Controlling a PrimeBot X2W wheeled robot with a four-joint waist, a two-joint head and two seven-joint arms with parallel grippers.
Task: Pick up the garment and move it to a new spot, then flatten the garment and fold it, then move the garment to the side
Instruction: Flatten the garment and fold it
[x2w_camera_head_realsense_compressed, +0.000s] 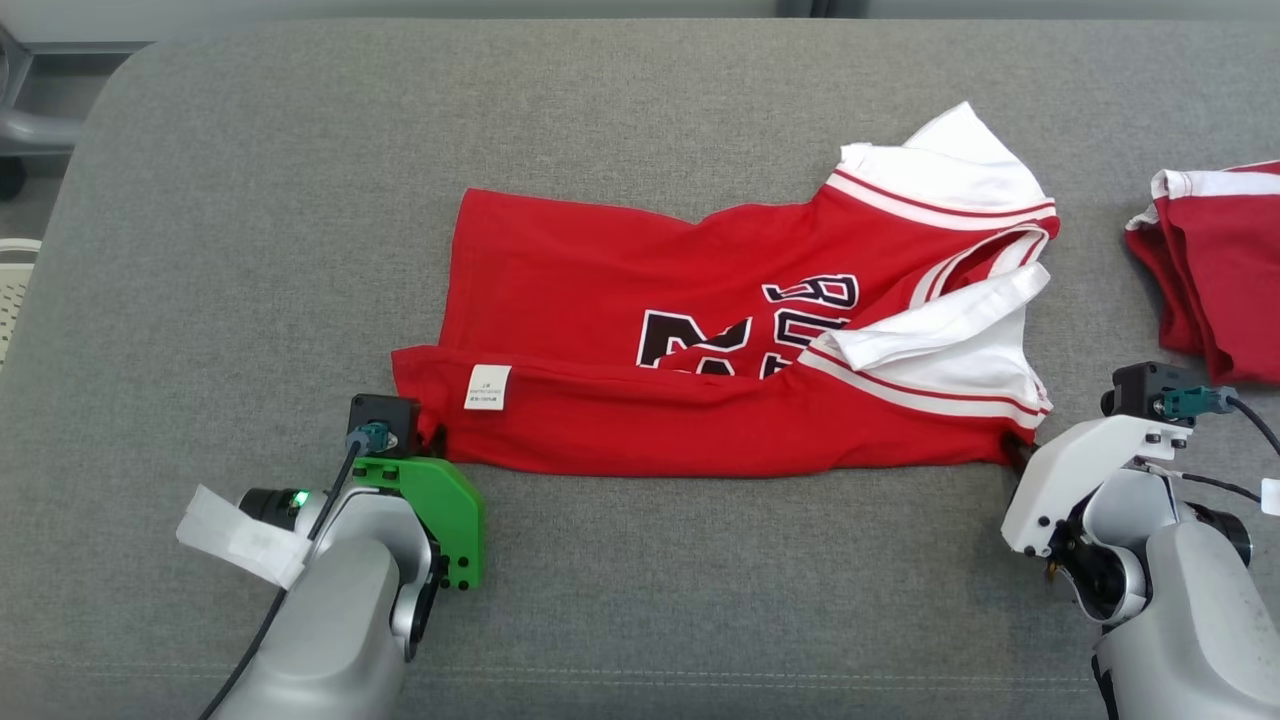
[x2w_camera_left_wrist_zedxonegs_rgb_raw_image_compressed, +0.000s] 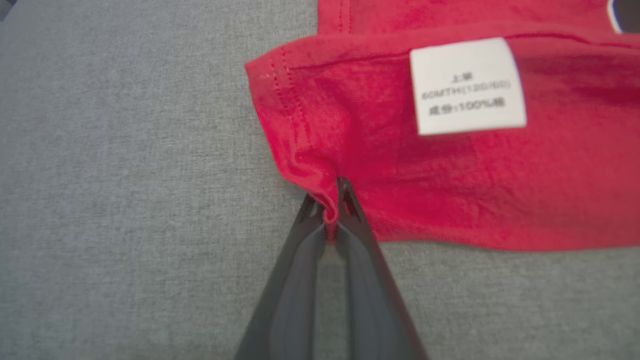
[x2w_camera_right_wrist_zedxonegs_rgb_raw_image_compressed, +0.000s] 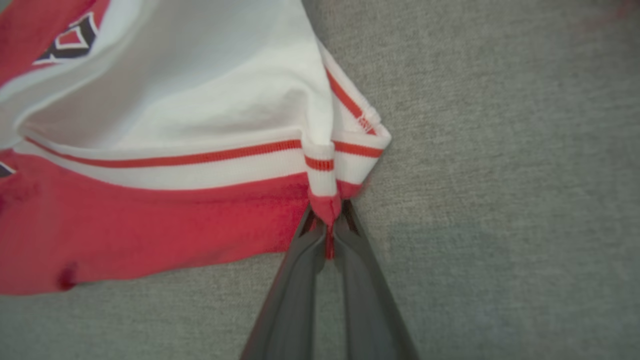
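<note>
A red garment (x2w_camera_head_realsense_compressed: 620, 290) with white sleeves and dark lettering lies spread on the grey surface, its near edge folded over and a white label (x2w_camera_head_realsense_compressed: 487, 387) showing. My left gripper (x2w_camera_head_realsense_compressed: 432, 437) is shut on the garment's near left corner; the left wrist view shows red cloth (x2w_camera_left_wrist_zedxonegs_rgb_raw_image_compressed: 450, 190) pinched at the gripper (x2w_camera_left_wrist_zedxonegs_rgb_raw_image_compressed: 330, 210). My right gripper (x2w_camera_head_realsense_compressed: 1012, 447) is shut on the near right corner, where the red-and-white striped hem (x2w_camera_right_wrist_zedxonegs_rgb_raw_image_compressed: 320, 170) bunches at the gripper (x2w_camera_right_wrist_zedxonegs_rgb_raw_image_compressed: 327, 217).
A second red-and-white garment (x2w_camera_head_realsense_compressed: 1215, 270) lies folded at the right edge of the grey padded surface (x2w_camera_head_realsense_compressed: 250, 200). Bare grey surface stretches to the left and in front of the garment.
</note>
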